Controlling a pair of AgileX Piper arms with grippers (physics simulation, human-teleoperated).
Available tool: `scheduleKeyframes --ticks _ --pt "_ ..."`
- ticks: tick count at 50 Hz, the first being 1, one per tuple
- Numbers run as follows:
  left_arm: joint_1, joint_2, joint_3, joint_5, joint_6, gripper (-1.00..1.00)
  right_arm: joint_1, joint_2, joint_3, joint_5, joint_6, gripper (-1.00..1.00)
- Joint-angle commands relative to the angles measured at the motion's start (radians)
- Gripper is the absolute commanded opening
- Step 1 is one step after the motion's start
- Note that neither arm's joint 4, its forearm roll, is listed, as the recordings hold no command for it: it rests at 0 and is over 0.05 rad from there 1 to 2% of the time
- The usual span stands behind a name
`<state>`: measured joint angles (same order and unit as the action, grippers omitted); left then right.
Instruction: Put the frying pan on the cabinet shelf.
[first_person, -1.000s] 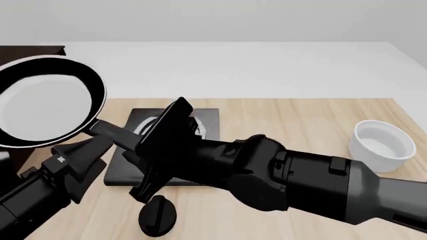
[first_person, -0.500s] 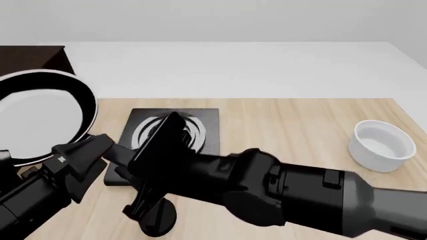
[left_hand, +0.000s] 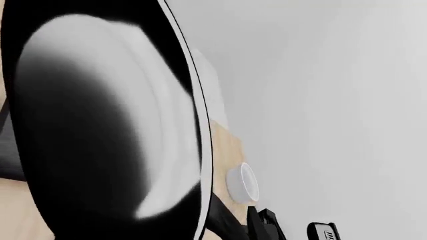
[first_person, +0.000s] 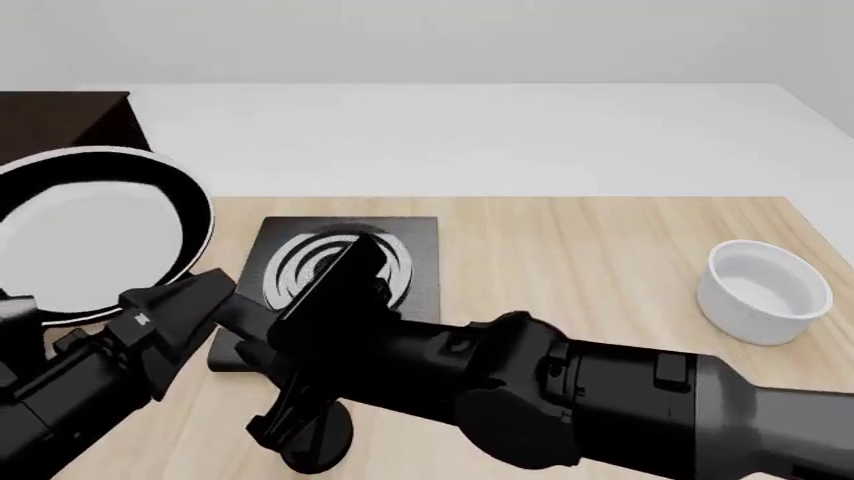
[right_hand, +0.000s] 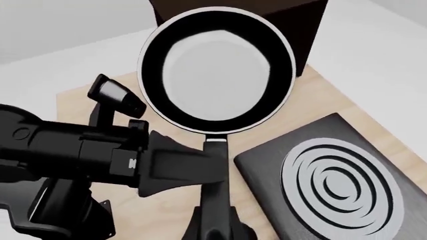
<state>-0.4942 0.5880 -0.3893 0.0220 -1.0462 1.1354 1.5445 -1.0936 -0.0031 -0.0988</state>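
Light wood table (first_person: 601, 240) with a white bowl (first_person: 766, 291) and stove plate (first_person: 334, 270). Frying pan (first_person: 87, 238) is off the table, near the dark cabinet shelf (first_person: 60, 115). Left gripper (right_hand: 190, 167) is clamped across the handle just behind the pan bowl. Right gripper (first_person: 314, 340) lies along the handle's outer end; its grip cannot be told. Handle runs from the right gripper through the left gripper; the cabinet lies just past the pan's far rim. Left arm is nearer the cabinet.

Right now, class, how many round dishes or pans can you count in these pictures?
2. The frying pan is held up at the table's left end, in front of the dark cabinet. The white bowl stands on the table at the right. Others may be hidden behind the arms.
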Motion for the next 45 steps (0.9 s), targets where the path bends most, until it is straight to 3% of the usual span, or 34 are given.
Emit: scheduleKeyframes --ticks 1,3,4,29,30,45 --pt "0.014 0.021 0.019 -0.024 -0.004 1.0 0.01 -0.027 -0.007 -0.017 0.003 -1.0" --pt "0.018 0.026 0.023 -0.03 -0.005 1.0 0.009 -0.028 -0.006 -0.019 0.002 -1.0" --pt "0.019 0.028 0.03 -0.037 -0.014 -1.0 0.011 -0.027 -0.006 -0.019 -0.002 -1.0" --pt "0.034 0.017 0.011 -0.037 0.012 -1.0 0.002 -0.038 0.013 -0.033 -0.008 -1.0" --pt "0.034 0.016 0.009 -0.036 0.014 -1.0 0.001 -0.04 0.013 -0.031 -0.007 1.0" --pt "0.023 0.011 -0.002 -0.03 0.019 -1.0 -0.05 -0.066 0.034 -0.043 -0.024 1.0"
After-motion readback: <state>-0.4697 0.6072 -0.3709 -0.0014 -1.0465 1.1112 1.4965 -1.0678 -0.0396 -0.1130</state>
